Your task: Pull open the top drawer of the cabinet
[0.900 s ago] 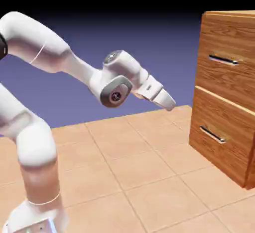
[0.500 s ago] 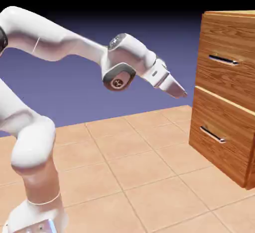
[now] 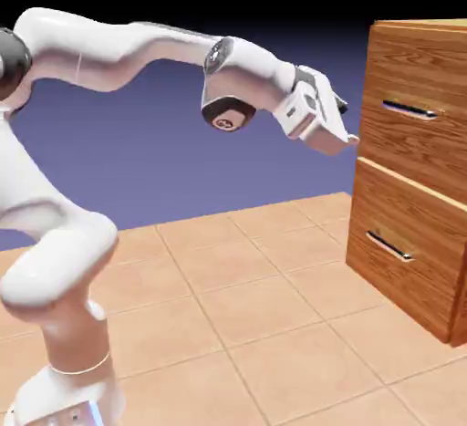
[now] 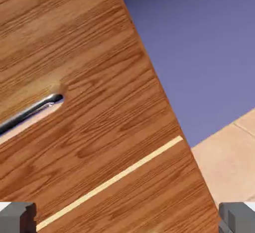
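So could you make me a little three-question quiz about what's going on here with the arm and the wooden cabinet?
1. True or false: the gripper is already closed around the top drawer's handle.
2. How many drawers does the cabinet show, and which one is the gripper level with?
3. Multiple choice: in the hand view, the pale line across the wood is
A. the seam between the two drawers
B. a cable
C. the edge of the floor

Key:
1. False. The jaws stand open and short of the wood, with nothing between the fingertips.
2. Two; it is about level with the top drawer, a little below its handle.
3. A.
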Robot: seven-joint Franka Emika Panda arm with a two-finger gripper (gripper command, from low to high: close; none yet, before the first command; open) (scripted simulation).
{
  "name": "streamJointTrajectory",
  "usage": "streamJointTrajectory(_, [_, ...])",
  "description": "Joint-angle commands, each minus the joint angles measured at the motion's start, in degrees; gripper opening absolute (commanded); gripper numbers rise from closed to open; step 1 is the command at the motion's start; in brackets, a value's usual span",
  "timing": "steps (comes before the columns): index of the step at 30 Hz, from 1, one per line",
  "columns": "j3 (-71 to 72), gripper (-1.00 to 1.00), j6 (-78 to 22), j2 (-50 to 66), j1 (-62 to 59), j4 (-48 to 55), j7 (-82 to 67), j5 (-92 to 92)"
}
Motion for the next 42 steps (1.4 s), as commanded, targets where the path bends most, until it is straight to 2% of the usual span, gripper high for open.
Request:
streamJointTrajectory(1, [1.39,0.00,-0.18,-0.02,-1.48,0.87,-0.60,2.50])
streamJointTrajectory(38, [52.59,0.00,-6.65,-0.58,-56.13,33.18,-22.93,94.69])
streamJointTrajectory(42, [56.32,0.00,-6.03,-1.61,-60.77,36.76,-21.72,94.82])
